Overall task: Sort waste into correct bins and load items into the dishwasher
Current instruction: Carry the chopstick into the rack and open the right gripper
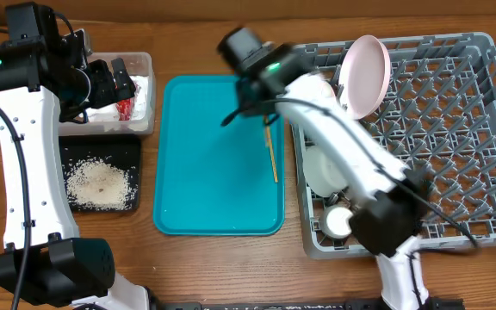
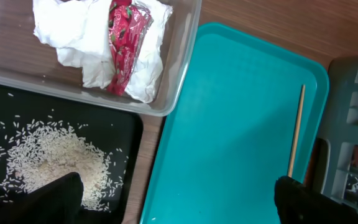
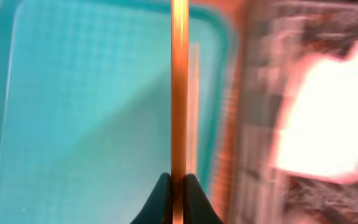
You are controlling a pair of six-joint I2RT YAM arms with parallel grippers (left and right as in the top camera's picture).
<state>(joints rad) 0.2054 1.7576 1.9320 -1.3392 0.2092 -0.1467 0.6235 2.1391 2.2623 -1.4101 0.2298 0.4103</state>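
My right gripper (image 3: pixel 178 186) is shut on a wooden chopstick (image 3: pixel 179 93) and hangs over the teal tray's far right part (image 1: pixel 252 96); its view is blurred. The second chopstick (image 1: pixel 271 151) lies on the teal tray (image 1: pixel 205 172) near its right rim, also in the left wrist view (image 2: pixel 296 130). My left gripper (image 2: pixel 179 205) is open and empty, above the clear tub (image 1: pixel 145 65). The tub holds the white napkin (image 2: pixel 73 37) and the red scrap (image 2: pixel 124 43). The black tray (image 1: pixel 127 146) holds rice crumbs (image 1: pixel 97 182). The grey dish rack (image 1: pixel 463 129) holds a pink plate (image 1: pixel 364 73), a white bowl (image 1: pixel 325 168) and a small cup (image 1: pixel 338 222).
The teal tray lies between the two bins on the left and the rack on the right. A few rice grains lie scattered on the black tray (image 2: pixel 123 130) around the pile. The right arm reaches across the rack's left side.
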